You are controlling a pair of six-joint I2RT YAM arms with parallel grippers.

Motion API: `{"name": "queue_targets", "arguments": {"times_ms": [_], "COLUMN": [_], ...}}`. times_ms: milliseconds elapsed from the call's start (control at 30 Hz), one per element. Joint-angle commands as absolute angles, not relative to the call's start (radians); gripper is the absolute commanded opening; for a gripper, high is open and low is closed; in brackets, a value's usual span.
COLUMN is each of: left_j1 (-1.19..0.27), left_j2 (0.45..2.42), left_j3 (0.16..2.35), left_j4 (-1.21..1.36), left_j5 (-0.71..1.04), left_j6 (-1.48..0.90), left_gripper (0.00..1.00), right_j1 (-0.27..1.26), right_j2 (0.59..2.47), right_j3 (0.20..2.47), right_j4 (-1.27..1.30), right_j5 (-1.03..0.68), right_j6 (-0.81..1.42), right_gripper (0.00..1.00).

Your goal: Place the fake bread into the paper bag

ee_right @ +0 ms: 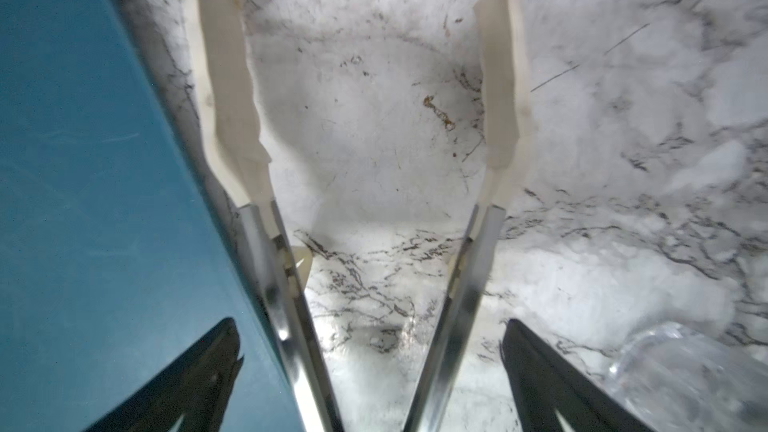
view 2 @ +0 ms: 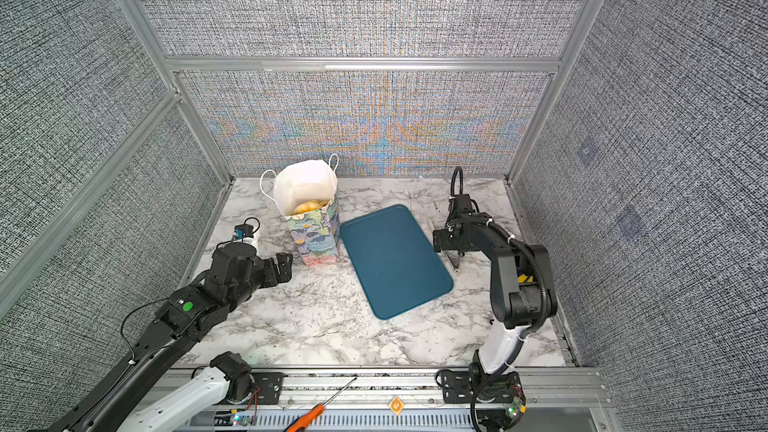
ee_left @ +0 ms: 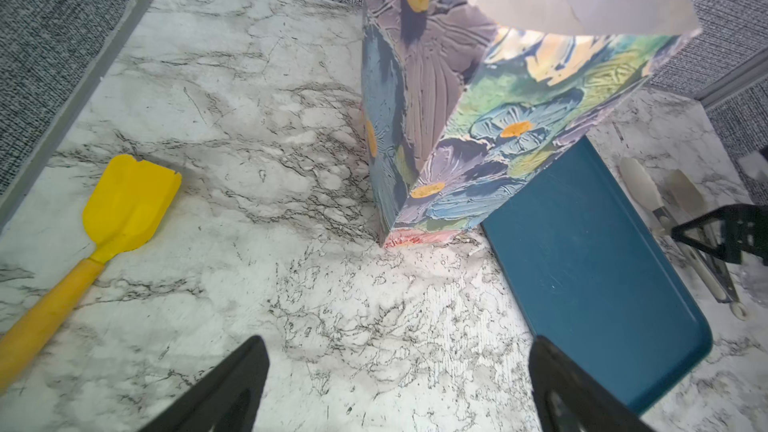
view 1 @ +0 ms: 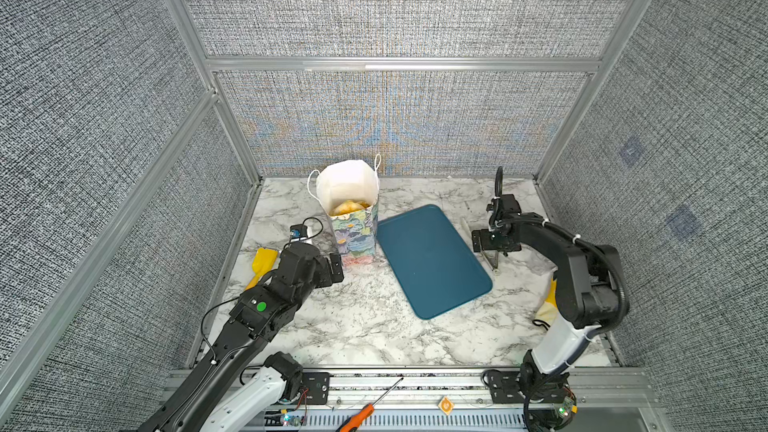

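Since both pairs of fingers stand spread and pinch nothing, no pastry is in hand at this moment. Between the fingers of the right gripper point(ee_right: 370, 322) lie the tongs point(ee_right: 266, 268). Their steel arms are splayed with a gap to each black finger, so I judge them released. The pale tips of the tongs point away from the fingers over the marble table point(ee_right: 374, 76). The teal tray point(ee_right: 83, 160) runs just beside one finger, and no bread shows on it.

The left gripper point(ee_left: 397, 340) is held high with only bare table between its fingers. Ahead of them, near but not touching, stands the paper bag point(ee_left: 457, 160), upright, with one corner turned toward the fingers. A yellow spatula point(ee_left: 129, 201) lies well off to one side.

Farther on, the fake bread point(view 1: 349, 206) shows as a golden heap just under the rim of the bag's open mouth, visible in both top views. I cannot count the pieces.

The pastries look glossy, so they are probably light, stiff and slippery. They are best gripped across the middle with the tongs' soft tips, not by a tapered end. The bag is thin paper filled high, so it could tip or crumple. It should be steadied low on a wall.

No writing can be read. The bag bears only its floral print, and the orange sticker point(view 1: 445, 405) on the front rail is too small to make out.
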State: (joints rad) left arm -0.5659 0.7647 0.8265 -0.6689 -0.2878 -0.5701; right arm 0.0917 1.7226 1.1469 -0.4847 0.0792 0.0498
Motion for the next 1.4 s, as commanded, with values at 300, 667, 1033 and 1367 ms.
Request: {"name": "queue_targets", "arguments": {"times_ms": [300,667,1033,1367], "left_j1": [-0.564,-0.562,-0.553,-0.41], "left_j2": [0.77,0.732,0.88,1.009], "left_j3": [0.729,0.583,0.399,0.267], "left_j4": [-0.603,-0.381,0.145,0.595], "left_j5": [-0.53,-0.73,-0.861,-0.849], "left_j6": [-0.632,-0.598,-0.261,-0.035], "left_gripper": [0.99,0.99,1.0,0.99], "right_j1": [0.064,0.004,0.004,0.003], "right_j2": [1.234,1.392,1.551,1.546], "right_j3": [0.571,0.337,0.309,0.313], "right_j4": [0.231,0.875,1.063,1.043], "right_j5": [0.208,0.229,0.181,0.18], "right_j6": [-0.064,0.039,0.022,0.023], "right_gripper": [0.99,0.99,0.99,0.99]}}
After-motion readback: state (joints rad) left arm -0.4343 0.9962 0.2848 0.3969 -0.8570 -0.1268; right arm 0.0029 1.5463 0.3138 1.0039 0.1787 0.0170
